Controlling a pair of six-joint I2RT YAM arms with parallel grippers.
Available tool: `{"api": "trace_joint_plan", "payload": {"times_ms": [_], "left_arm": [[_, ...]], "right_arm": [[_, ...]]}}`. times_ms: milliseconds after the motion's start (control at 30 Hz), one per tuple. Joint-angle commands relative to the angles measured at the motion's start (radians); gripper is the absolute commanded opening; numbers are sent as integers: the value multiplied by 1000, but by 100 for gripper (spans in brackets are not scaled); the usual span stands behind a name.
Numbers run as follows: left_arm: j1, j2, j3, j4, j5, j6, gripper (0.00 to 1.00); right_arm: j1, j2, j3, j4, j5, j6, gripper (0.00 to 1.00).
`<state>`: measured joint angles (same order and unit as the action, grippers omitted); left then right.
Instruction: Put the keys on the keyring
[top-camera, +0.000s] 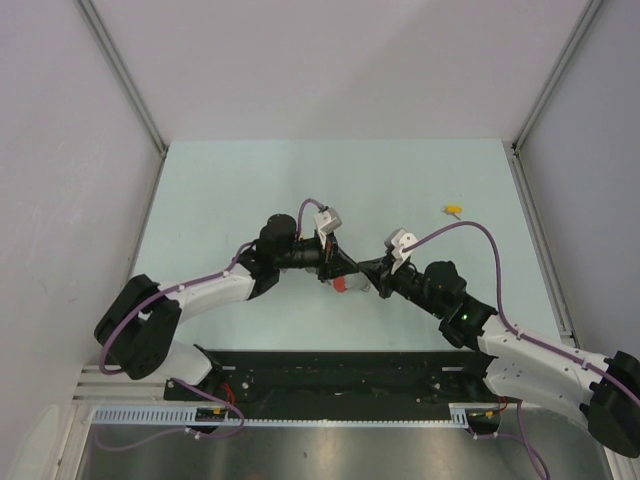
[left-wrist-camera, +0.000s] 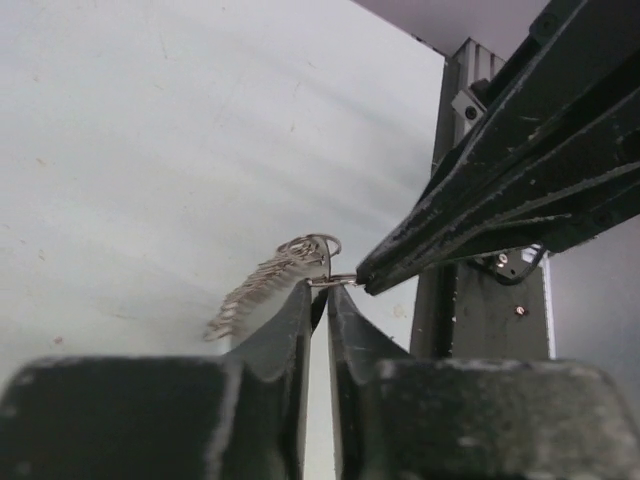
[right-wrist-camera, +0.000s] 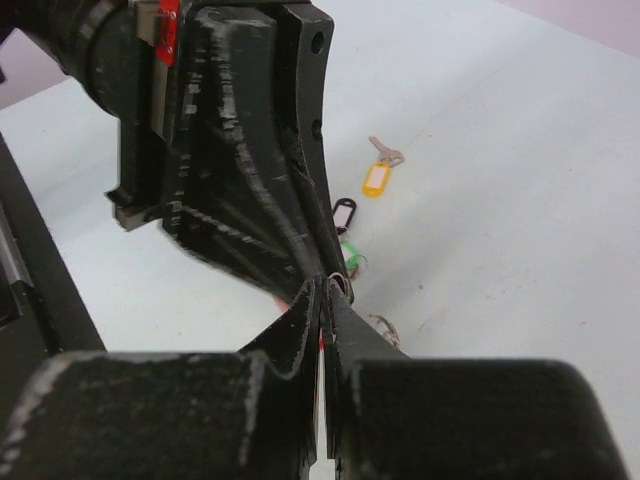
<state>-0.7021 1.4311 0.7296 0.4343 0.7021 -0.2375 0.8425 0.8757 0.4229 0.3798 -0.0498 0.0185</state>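
Observation:
Both grippers meet tip to tip above the table's middle. My left gripper (left-wrist-camera: 320, 284) is shut on the keyring (left-wrist-camera: 268, 284), whose silver toothed coil sticks out to the left of its fingertips. My right gripper (right-wrist-camera: 325, 287) is shut on a thin wire loop (right-wrist-camera: 341, 284) of the same keyring, and the keyring's red (top-camera: 341, 285) shows under the tips. A yellow-tagged key (right-wrist-camera: 376, 178) lies apart on the table and also shows in the top view (top-camera: 452, 210). A black-tagged key (right-wrist-camera: 343, 213) and a green tag (right-wrist-camera: 346, 255) lie just beyond the fingertips.
The pale table (top-camera: 250, 180) is walled on three sides, with a metal post (left-wrist-camera: 455, 110) at a corner. A black rail (top-camera: 330, 375) runs along the near edge by the arm bases.

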Motion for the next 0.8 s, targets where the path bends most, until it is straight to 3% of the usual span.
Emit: {"api": "trace_joint_plan", "payload": {"times_ms": [0,33,233,500,767], "left_arm": [[-16,-6,7,104,23,-25,4],[-16,-8,5,104,22,-23,0],[-19,-21,-6,112,11,-13,0],[-27,-32,-9,100,-7,4,0],[-30,-47,-12,83,-30,20,0]], "right_arm": [[3,-11,10,1,19,12,0],[4,-11,10,-2,36,18,0],[3,-7,10,-30,82,40,1],[-2,-7,10,-25,85,55,25],[-17,2,33,-58,76,84,29]]}}
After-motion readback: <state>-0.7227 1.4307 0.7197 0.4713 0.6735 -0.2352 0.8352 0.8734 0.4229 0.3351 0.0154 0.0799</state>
